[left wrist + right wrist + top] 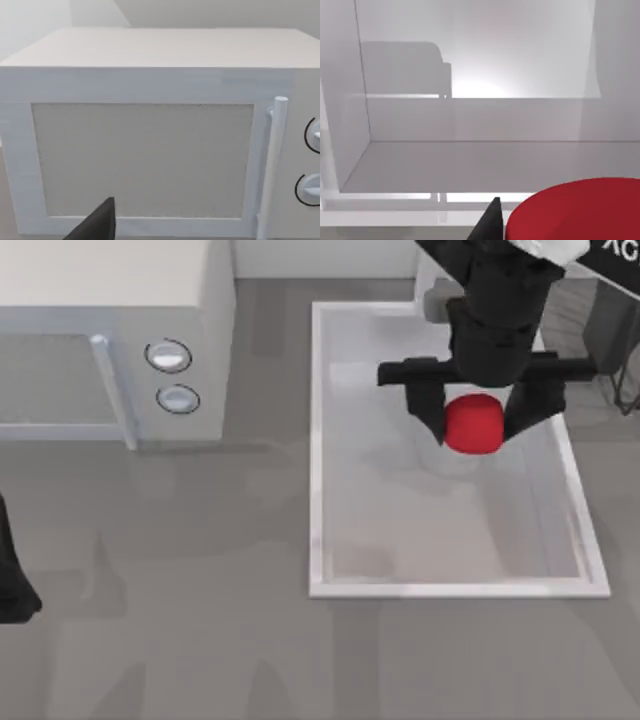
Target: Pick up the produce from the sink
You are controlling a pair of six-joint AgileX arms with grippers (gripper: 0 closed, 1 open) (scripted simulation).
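Your right pincer (472, 422) hangs over the sink (316, 450), in the far half of the basin, with its two black fingers pinching the produce (472, 424) from the left and right. The sink's thick pale rim runs all round; your pincer sits nearer the right rim than the left, and the near half of the basin floor lies bare below it in the top view. From the right wrist view you see the sink's smooth white walls (470, 120) and flat floor stretching away, with the produce (575, 210) close under the camera and one dark fingertip (490, 222) just beside it.

The produce is plain bright red, rounded but a little squarish, smooth and matte, and it fills the gap between the fingers. Whether it touches the basin floor or is lifted off it, you cannot tell.

To the left of the sink, a strip of grey bench (270, 540) separates it from the white microwave (200, 330) with its two round knobs (170, 375).

Your left arm (12, 580) is parked at the left edge of the bench, facing the microwave door (142, 160); you cannot tell how its pincer stands.
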